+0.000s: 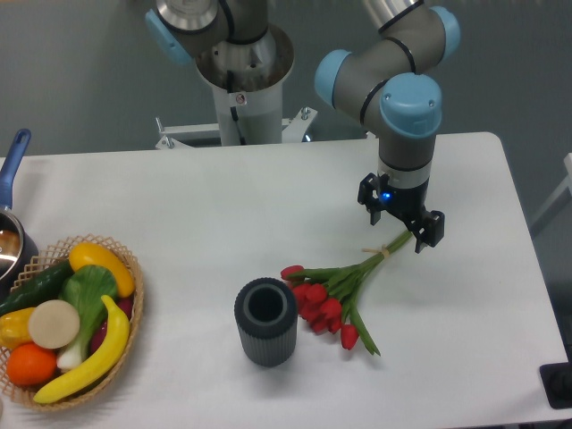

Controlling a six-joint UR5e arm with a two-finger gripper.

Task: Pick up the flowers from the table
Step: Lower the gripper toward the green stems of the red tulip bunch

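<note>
Closest to me, along the lower edge, I see the large white smooth tabletop with rounded corners (223,223), filling most of the frame. At lower left sits a round woven wicker basket (125,268) heaped with glossy fruit and vegetables. At lower centre stands a dark grey ribbed cylindrical cup (265,322), upright and hollow. Just right of it lies the small bunch of red tulips with green stems and leaves (335,295), flat on the table, blooms near the cup, stems running up-right to a pale band. My black two-finger gripper (402,223) is above the stem ends, right of centre; its fingers are open and have not closed on them.
</note>
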